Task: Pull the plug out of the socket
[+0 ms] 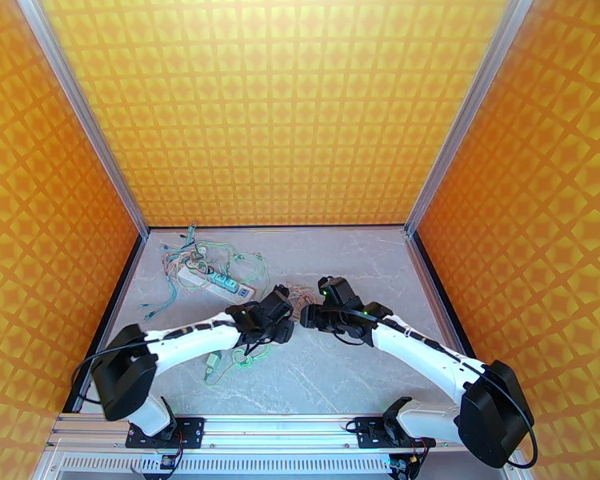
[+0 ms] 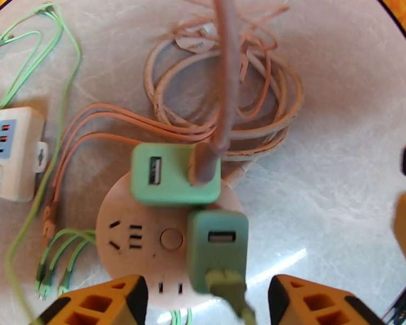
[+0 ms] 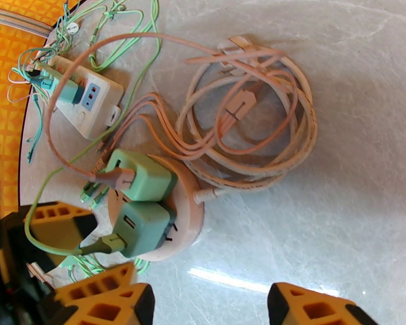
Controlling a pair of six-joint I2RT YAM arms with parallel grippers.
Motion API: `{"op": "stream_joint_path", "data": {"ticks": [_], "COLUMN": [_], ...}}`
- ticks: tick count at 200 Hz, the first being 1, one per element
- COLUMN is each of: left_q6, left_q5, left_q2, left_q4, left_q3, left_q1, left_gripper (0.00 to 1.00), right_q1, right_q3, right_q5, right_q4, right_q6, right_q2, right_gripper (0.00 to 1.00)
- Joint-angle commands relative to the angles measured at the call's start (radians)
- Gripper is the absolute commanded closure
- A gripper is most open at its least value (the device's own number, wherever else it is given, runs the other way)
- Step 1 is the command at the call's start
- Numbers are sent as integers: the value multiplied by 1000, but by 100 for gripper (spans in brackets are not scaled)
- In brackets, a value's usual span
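The left fingers [image 2: 103, 301] stand spread on either side of the darker green plug [image 2: 218, 247], not touching it. That plug sits in the round pink socket [image 2: 122, 234], just beside a lighter green plug [image 2: 173, 174]. The right fingers [image 3: 116, 301] are spread over bare marble worktop [image 3: 322, 212]. A coiled pink cable [image 2: 279, 104] and a white power strip [image 2: 11, 153] lie near, within orange patterned walls [image 1: 284, 98].
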Motion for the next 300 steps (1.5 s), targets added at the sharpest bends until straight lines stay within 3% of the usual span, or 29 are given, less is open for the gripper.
{"op": "stream_joint_path", "data": {"ticks": [1,37,80,169,300], "left_q6": [41,53,68,97,118], "left_q5": [0,-3,3,123,142], "left_q2": [41,98,105,-72,-79], "left_q4": [23,34,20,79,45], "left_q3": [47,74,62,-134,-114], "left_q1": [-5,-5,-5,-7,-27], "left_gripper": [43,51,82,80,81], "right_q1": [2,2,0,-4,-51], "right_q3": [-13,-13,7,51,51], "right_q5": [-5,-16,-50,-251,-387], "right_q4": [-21,-29,-15,105,243], "right_q6": [-21,-28,-44,-60,-14], "right_q2": [-24,-32,-10,149,286], "right_gripper": [40,40,40,43,49]}}
